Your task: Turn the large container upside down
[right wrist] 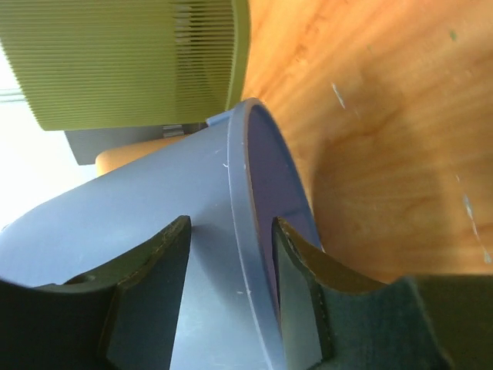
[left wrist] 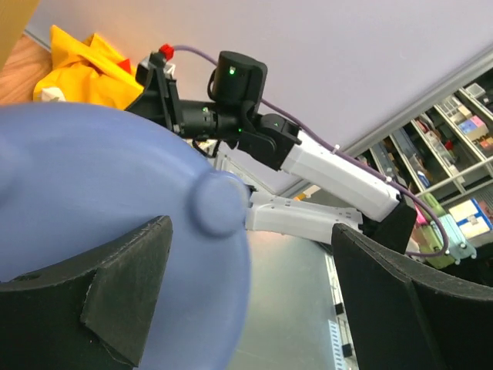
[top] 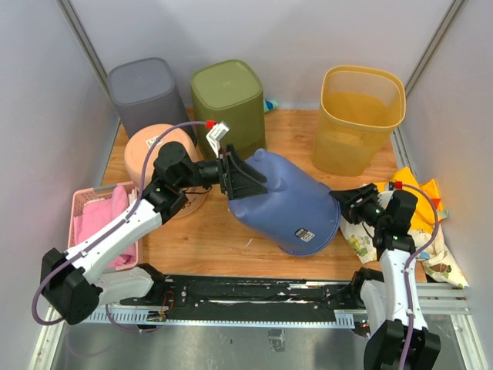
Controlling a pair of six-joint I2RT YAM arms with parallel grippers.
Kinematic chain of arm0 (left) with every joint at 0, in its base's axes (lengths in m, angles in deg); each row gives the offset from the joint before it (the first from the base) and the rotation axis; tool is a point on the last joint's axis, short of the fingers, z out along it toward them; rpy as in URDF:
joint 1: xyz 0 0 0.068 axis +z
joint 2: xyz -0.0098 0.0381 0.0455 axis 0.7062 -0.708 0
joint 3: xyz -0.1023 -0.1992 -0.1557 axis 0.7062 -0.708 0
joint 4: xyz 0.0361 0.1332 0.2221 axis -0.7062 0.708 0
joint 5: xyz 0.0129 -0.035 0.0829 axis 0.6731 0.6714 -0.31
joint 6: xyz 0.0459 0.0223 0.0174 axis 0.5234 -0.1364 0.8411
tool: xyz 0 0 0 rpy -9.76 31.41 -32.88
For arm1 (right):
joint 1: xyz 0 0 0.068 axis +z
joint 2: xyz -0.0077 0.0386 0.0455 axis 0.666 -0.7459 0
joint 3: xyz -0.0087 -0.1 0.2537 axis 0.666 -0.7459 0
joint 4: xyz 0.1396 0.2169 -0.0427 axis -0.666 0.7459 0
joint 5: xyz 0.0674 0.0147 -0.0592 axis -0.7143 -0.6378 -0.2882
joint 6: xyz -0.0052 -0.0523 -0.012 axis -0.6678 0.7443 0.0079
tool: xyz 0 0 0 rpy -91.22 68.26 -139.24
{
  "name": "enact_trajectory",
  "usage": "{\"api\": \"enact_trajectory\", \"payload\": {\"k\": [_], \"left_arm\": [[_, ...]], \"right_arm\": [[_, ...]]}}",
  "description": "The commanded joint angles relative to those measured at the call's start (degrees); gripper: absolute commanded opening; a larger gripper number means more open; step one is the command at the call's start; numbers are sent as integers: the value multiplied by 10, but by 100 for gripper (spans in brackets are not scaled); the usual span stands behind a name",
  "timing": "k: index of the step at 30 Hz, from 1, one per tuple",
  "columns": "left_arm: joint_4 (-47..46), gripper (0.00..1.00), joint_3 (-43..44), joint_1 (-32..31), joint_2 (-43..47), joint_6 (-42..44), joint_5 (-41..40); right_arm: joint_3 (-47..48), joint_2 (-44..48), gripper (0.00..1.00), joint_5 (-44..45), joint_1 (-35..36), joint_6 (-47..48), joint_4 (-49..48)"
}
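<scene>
The large blue container [top: 285, 204] is tilted mouth-down over the wooden table, base to the left, open mouth to the lower right. My left gripper [top: 239, 179] is open at the base end, its fingers wide apart with the rounded base [left wrist: 100, 185] partly between them. My right gripper [top: 343, 202] is open at the mouth and straddles the rim [right wrist: 246, 193], one finger outside the wall, one inside. In the right wrist view a gap shows between the outer finger [right wrist: 154, 262] and the wall.
A yellow bin [top: 358, 116], an olive bin [top: 229, 100] and a grey bin [top: 146, 92] stand along the back. A peach container [top: 154, 150] sits behind my left arm. A pink basket [top: 85, 202] is at the left, yellow cloth [top: 424, 196] at the right.
</scene>
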Motion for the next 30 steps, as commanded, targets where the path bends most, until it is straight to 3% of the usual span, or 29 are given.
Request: {"api": "enact_trajectory", "payload": {"k": [1, 8, 16, 26, 30], "left_arm": [[-15, 89, 24, -10, -41, -4, -4], [-38, 89, 35, -17, -95, -12, 0], [-59, 89, 38, -30, -119, -24, 0], [-65, 89, 65, -37, -132, -38, 3], [45, 89, 134, -37, -118, 25, -15]], "right_arm": [[-9, 2, 51, -11, 10, 20, 93], [34, -8, 62, 64, 13, 118, 218], [126, -43, 66, 176, 15, 247, 362], [158, -23, 68, 170, 17, 294, 426], [154, 17, 68, 169, 17, 300, 475]]}}
